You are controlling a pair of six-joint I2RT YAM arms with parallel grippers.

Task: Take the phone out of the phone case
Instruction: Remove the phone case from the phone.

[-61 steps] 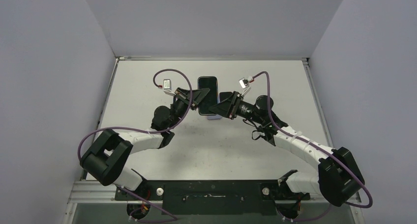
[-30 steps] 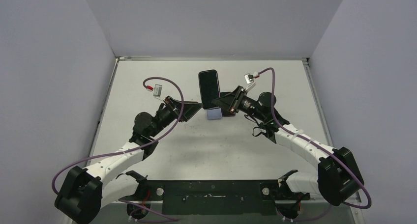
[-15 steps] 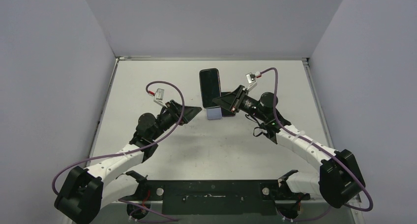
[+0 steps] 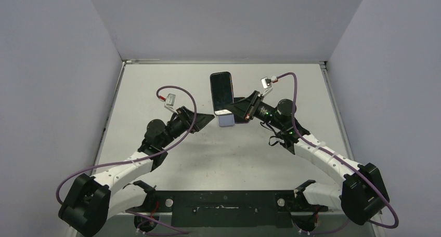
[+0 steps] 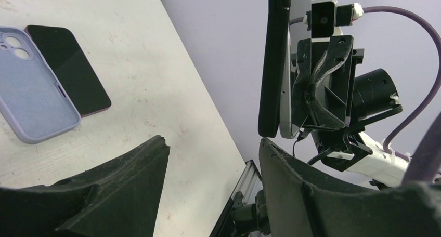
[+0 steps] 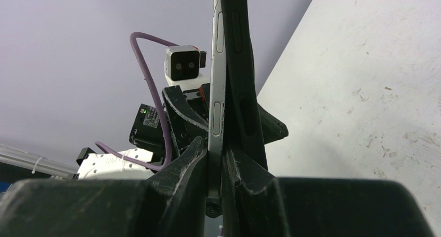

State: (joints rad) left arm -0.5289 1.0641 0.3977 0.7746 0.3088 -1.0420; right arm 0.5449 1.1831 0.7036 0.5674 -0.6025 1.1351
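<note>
My right gripper (image 4: pixel 235 112) is shut on the lower end of the phone (image 4: pixel 221 90) and holds it up above the table, screen toward the top camera. In the right wrist view the silver phone edge (image 6: pixel 216 91) and the black phone case (image 6: pixel 238 65) stand side by side, only the phone clamped in my right gripper (image 6: pixel 216 146). My left gripper (image 4: pixel 207 117) is open just left of the phone's lower end. Its fingers (image 5: pixel 213 143) hold nothing, and the black case (image 5: pixel 273 65) hangs just above one fingertip (image 5: pixel 270 148).
A lavender case (image 5: pixel 31 96) and a dark phone (image 5: pixel 67 68) lie flat side by side on the table, partly under the held phone in the top view (image 4: pixel 225 121). Walls close in the table (image 4: pixel 156 91) at the back and both sides.
My left gripper has opened wider beside the held phone's lower end. The right gripper keeps its grip, with the phone nearly where it was.
</note>
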